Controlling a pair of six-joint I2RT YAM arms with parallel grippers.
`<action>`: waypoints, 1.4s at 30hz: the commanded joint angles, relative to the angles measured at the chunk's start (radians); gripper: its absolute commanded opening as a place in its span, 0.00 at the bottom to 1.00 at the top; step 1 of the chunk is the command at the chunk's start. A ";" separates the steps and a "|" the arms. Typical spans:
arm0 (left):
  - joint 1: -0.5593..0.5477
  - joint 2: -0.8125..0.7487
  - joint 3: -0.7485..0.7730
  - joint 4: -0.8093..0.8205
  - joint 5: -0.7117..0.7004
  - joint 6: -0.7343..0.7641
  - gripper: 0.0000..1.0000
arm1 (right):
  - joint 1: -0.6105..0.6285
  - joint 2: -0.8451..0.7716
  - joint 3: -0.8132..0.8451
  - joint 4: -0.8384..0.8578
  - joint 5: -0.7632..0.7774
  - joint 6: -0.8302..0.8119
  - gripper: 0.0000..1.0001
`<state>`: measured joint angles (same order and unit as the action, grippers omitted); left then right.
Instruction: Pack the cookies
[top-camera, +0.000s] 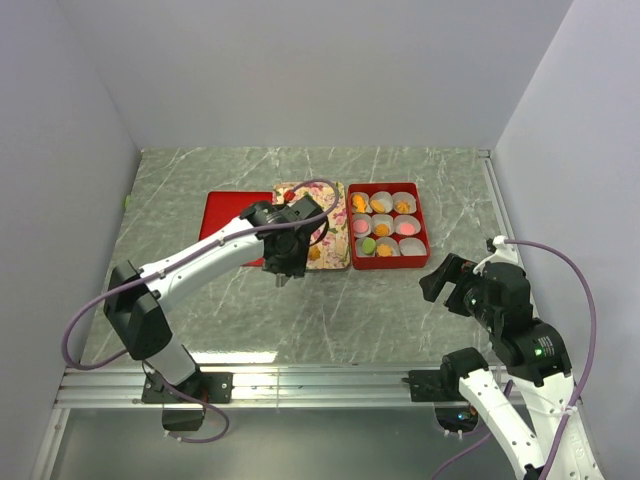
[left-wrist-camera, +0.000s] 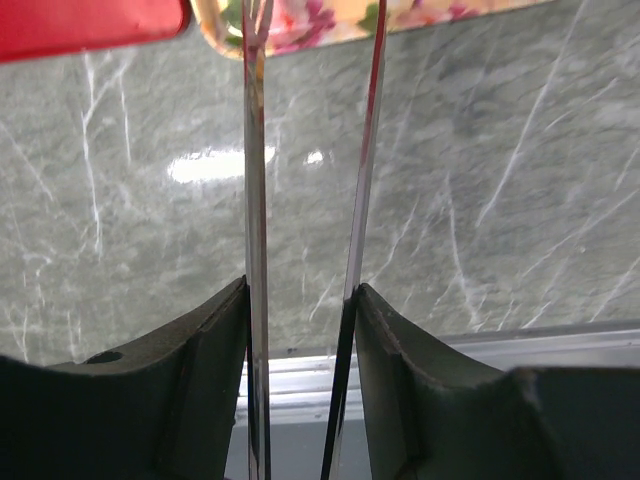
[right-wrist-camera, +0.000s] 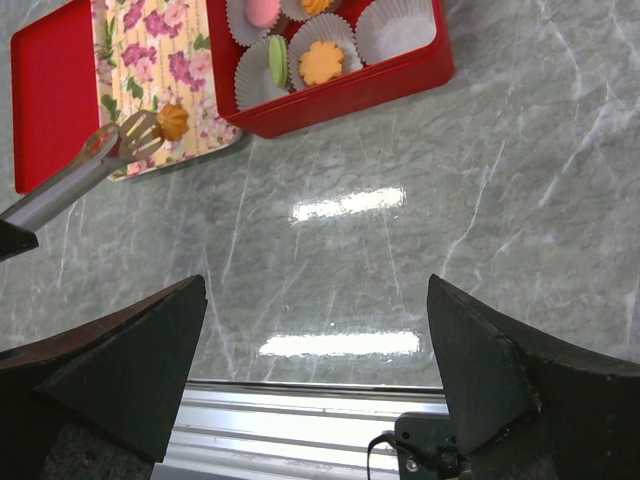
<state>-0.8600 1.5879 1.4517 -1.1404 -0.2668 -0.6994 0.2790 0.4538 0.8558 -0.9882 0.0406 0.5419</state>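
Currently your left fingers are clamped on a pair of metal tongs. The tong tips are still short of one orange cookie lying on the floral tray, near its front edge. The other cookies rest in white paper cups inside the red box, just right of the tray. Your right fingers stand wide apart, empty, above the worktop. A flat red lid lies left of the tray.
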 joint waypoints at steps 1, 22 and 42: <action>0.001 0.027 0.081 0.036 0.001 0.026 0.50 | 0.008 -0.004 -0.001 0.026 0.024 0.003 0.98; 0.001 0.161 0.213 0.010 0.009 0.072 0.51 | 0.011 -0.017 0.000 0.022 0.039 0.009 0.98; -0.020 0.179 0.168 -0.018 0.014 0.063 0.37 | 0.008 -0.007 0.003 0.020 0.031 0.001 0.98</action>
<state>-0.8776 1.7939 1.6119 -1.1446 -0.2481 -0.6392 0.2790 0.4465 0.8558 -0.9886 0.0601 0.5453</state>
